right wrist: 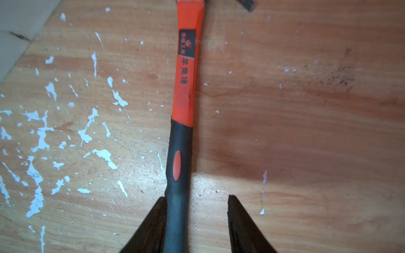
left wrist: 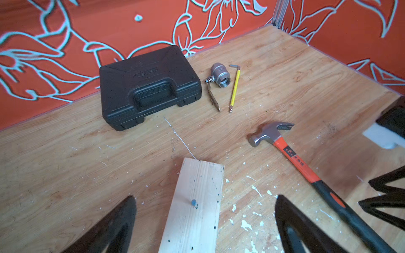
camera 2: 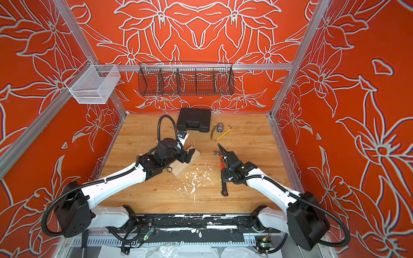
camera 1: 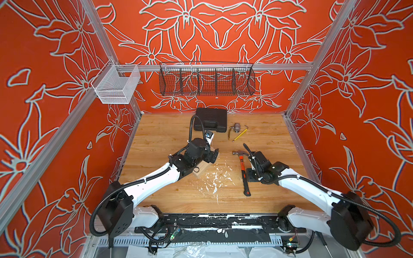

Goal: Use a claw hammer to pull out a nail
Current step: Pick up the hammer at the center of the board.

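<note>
Orange walls with pale flower outlines enclose a wooden tabletop [camera 1: 156, 138] flecked with white chips. At the lower centre of the left wrist view the nail [left wrist: 193, 202] is seen standing in a pale wood block [left wrist: 203, 175], its head raised just off the surface, so nothing has been drawn out yet. The left gripper [left wrist: 205, 197] is held over that block with its jaws wide apart, one to each side; the wood is not touched.

Right of centre in a top view, the claw hammer [camera 1: 242, 163] is laid flat on the table, head toward the back wall and black grip toward the lower edge of the frame. The right gripper [right wrist: 196, 197] is still above that black grip at the bottom of the right wrist view. Neither finger [right wrist: 153, 219] touches the rubber yet — the handle is neither bracketed nor clamped.

The task is judged to be at its opening. The hammer has yet to be grasped and lifted, the claw hooked under the nail head, and the nail levered out — the block probably steadied meanwhile
</note>
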